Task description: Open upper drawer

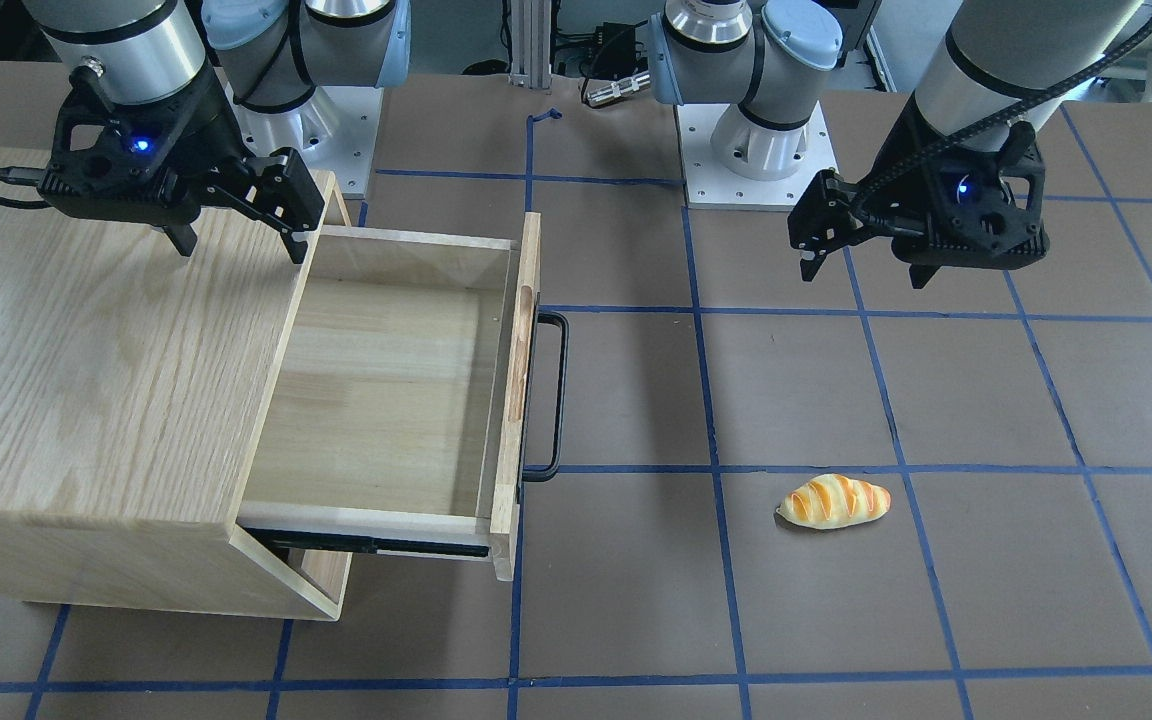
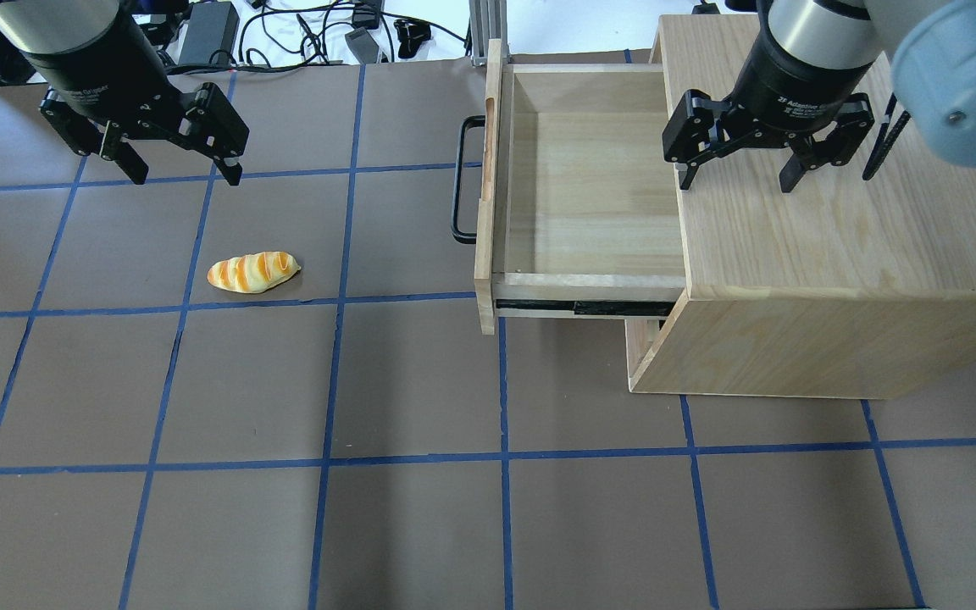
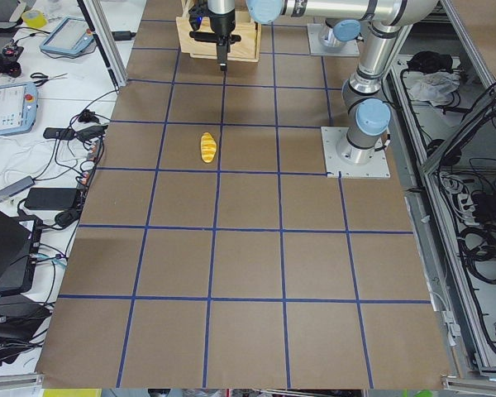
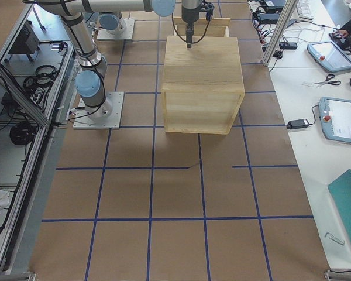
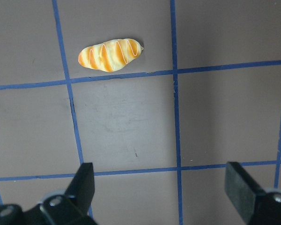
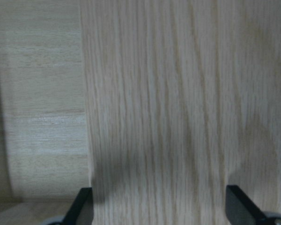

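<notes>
The upper drawer (image 2: 590, 186) is a light-oak box pulled far out of the wooden cabinet (image 2: 835, 229), and it is empty. Its black bar handle (image 2: 457, 180) stands free on the front, which has a routed slot. The drawer also shows in the front view (image 1: 376, 390), handle (image 1: 558, 395) on the right. My right gripper (image 2: 738, 180) is open and empty above the cabinet top, near the edge over the drawer; its wrist view (image 6: 161, 211) shows wood grain below. My left gripper (image 2: 185, 174) is open and empty above the table, far from the drawer.
A striped bread roll (image 2: 252, 272) lies on the brown table with blue tape lines, just beyond my left gripper, and shows in the left wrist view (image 5: 110, 55). Cables and gear lie past the far table edge. A black slide rail shows under the drawer's side.
</notes>
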